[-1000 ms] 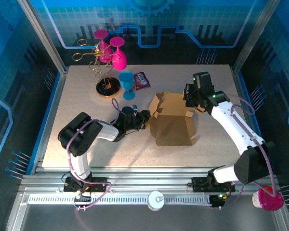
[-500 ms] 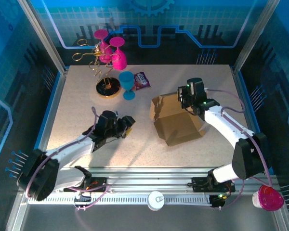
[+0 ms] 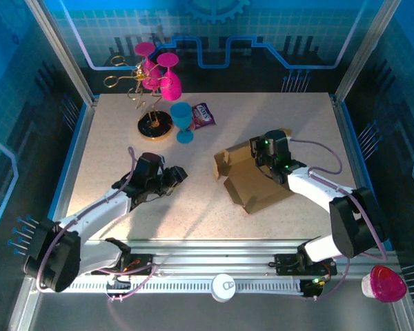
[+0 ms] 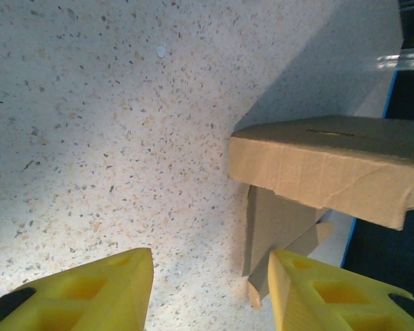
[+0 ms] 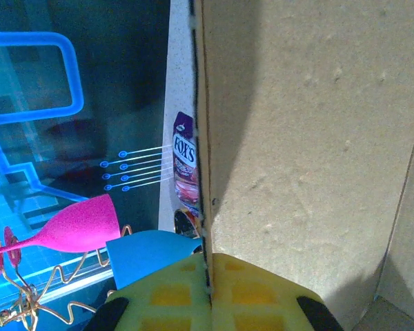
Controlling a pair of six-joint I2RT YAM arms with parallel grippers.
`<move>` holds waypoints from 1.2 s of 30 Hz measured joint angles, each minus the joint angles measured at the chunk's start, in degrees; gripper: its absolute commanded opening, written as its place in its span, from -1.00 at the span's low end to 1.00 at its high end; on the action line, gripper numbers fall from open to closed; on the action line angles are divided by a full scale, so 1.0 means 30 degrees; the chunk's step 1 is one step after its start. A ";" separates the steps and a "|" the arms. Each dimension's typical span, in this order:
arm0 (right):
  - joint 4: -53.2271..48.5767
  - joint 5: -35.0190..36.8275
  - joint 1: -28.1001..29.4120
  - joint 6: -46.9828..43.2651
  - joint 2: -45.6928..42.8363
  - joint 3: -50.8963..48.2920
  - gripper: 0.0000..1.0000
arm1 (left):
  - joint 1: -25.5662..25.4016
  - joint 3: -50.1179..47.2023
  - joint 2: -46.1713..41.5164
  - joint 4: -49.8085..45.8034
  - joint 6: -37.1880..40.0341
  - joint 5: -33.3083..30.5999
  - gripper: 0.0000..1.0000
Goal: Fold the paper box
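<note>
R gripper pinching the paper box, L gripper hanging open beside it
Paper box [image 3: 247,185] is lying skewed on the tabletop [image 3: 110,138], right of centre, w/ small flaps sticking out toward the left edge. R gripper [image 3: 263,156] is clamping its yellow fingers [image 5: 159,296] on the box's far cardboard wall, its edge running between them. L gripper [image 3: 176,174] is hovering over bare tabletop left of the box, apart from it, fingers [image 4: 90,289] spread w/ nothing between. Purple snack packet [image 3: 203,115], blue goblet [image 3: 183,118] & pink glasses [image 3: 159,72] on a gold wire stand [image 3: 155,126] are sitting near the far edge
</note>
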 measured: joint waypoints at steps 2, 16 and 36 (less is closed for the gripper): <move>0.0058 -0.0036 0.0000 0.0000 0.0000 0.0000 -1.00 | -0.0124 0.0466 0.0911 0.0095 0.0670 0.0109 -0.08; 0.0015 -0.0838 -0.0087 -0.0204 0.0109 0.0066 -1.00 | -0.2251 0.4138 0.6375 0.2535 0.9763 0.0452 -0.04; 0.0015 -0.1552 -0.0240 -0.0226 0.0692 0.0590 -1.00 | -0.3628 0.4918 0.8378 0.5676 1.3165 0.0809 -0.11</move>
